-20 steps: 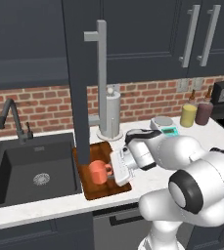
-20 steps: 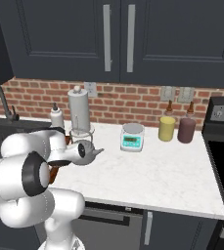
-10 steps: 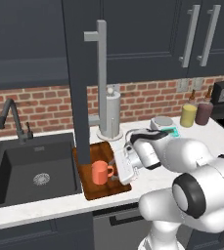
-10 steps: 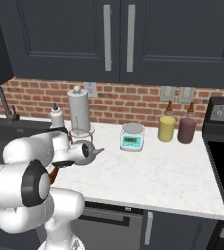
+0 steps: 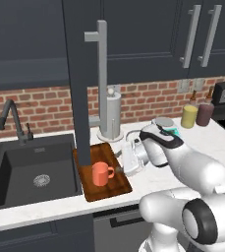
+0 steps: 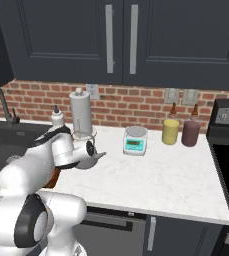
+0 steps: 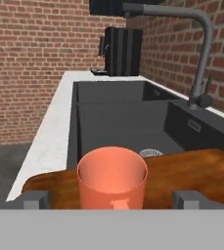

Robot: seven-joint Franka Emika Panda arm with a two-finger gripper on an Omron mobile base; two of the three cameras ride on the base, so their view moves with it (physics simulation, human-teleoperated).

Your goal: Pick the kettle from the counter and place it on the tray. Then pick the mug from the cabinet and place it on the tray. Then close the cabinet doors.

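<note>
Our hand [image 7: 111, 199] has just let go: its jaws stand wide apart, holding nothing, on either side of the mug [image 5: 101, 173]. The mug now stands upright on the tray [image 5: 122, 183], free of the fingers that clasped it a second ago. The kettle [image 6: 87, 156] is not yet on the tray. We judge that placing the kettle on the tray and closing the open cabinet door [image 5: 79, 74] remain.
</note>
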